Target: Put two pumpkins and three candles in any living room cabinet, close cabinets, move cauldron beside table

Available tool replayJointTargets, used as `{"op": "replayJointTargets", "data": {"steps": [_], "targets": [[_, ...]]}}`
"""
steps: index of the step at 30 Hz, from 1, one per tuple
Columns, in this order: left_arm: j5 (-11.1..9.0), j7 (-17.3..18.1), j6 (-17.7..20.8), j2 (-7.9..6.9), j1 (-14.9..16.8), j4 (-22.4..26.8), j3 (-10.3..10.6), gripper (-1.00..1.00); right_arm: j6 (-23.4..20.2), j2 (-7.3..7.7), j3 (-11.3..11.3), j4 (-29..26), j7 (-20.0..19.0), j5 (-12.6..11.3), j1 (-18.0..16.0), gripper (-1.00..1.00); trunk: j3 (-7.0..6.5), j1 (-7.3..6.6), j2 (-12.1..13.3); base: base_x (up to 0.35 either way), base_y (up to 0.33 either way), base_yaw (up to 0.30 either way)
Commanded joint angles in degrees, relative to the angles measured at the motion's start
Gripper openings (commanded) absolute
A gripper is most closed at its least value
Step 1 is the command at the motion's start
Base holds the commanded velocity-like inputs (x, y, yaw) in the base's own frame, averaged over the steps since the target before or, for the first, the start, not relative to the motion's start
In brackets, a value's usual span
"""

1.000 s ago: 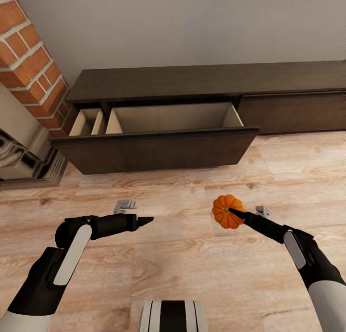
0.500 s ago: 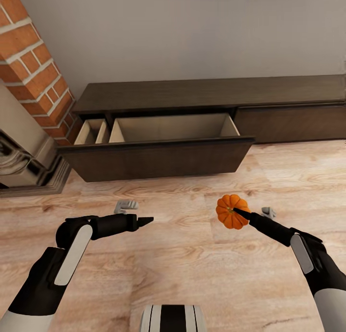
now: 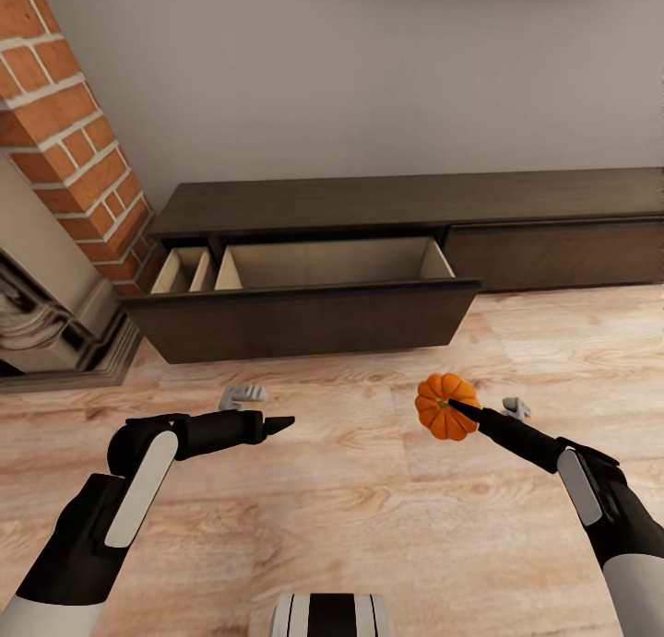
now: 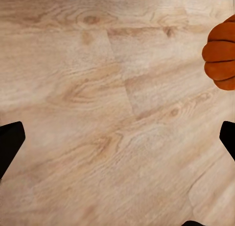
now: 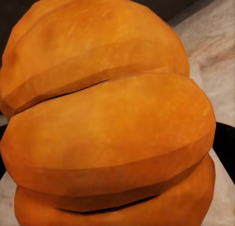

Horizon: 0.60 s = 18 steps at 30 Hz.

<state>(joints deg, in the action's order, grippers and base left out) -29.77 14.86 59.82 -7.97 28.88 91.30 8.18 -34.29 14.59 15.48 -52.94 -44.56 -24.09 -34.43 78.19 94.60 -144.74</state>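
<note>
Nearest the camera, at 6 o'clock in the head view, the white and black striped top of the robot's trunk [image 3: 332, 614] can just be made out. A bit further out, the left gripper [image 3: 277, 424] is seen at about 8 o'clock, held level above the pale wood-plank floor [image 3: 350, 517] with its dark tips spread wide apart and nothing in them, and in the left wrist view the black fingertips [image 4: 11, 142] are seen far apart at opposite edges.

Over at 4 o'clock the right gripper [image 3: 454, 406] is clamped on the small round orange ribbed pumpkin [image 3: 445, 406], which is held up off the floor; up close, its fat orange ribs [image 5: 112, 118] are seen in the right wrist view. The same pumpkin's edge [image 4: 221, 54] is caught in the left wrist view too.

Past the hands, towards 12 o'clock, the long low dark-brown wood cabinet [image 3: 415, 204] is set against the plain grey wall [image 3: 369, 65]. Its wide drawer [image 3: 304, 319] is pulled open, with pale beige compartments showing and nothing visible in them. At 10 o'clock a red brick chimney column [image 3: 65, 130] and a beige stone fireplace surround [image 3: 51, 314] are seen just beside the cabinet's end.
</note>
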Motion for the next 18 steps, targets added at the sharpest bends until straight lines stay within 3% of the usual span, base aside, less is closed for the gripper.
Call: {"op": "replayJointTargets", "data": {"steps": [1, 8, 11, 18], "targets": [[0.61, 0.56, 0.12, -0.03, 0.03, 0.02, 0.03, 1.0, -0.51, 0.0, 0.08, 0.03, -0.25, -0.35, -0.03, -1.0, -0.19, -0.03, 0.0, 0.0, 0.0, 0.0], [0.68, 0.52, 0.12, -0.01, 0.03, 0.02, 0.14, 1.0, -0.51, -0.06, 0.0, 0.1, 1.32, -0.31, -0.03, -1.0, -1.74, -0.21, 0.09, 0.0, 0.0, 0.0], [0.67, 0.52, 0.12, -0.01, 0.03, 0.02, 0.13, 1.0, -0.51, -0.08, -0.24, 0.11, 2.92, -0.43, -0.03, -1.0, -1.77, -0.21, 0.09, 0.0, 0.0, 0.029], [0.62, 0.56, 0.16, -0.02, 0.03, 0.04, 0.01, 1.0, -0.51, -0.11, -0.4, 0.19, 3.95, -0.54, -0.03, -1.0, -2.17, -0.21, 0.09, 0.0, 0.0, 0.164]]}}
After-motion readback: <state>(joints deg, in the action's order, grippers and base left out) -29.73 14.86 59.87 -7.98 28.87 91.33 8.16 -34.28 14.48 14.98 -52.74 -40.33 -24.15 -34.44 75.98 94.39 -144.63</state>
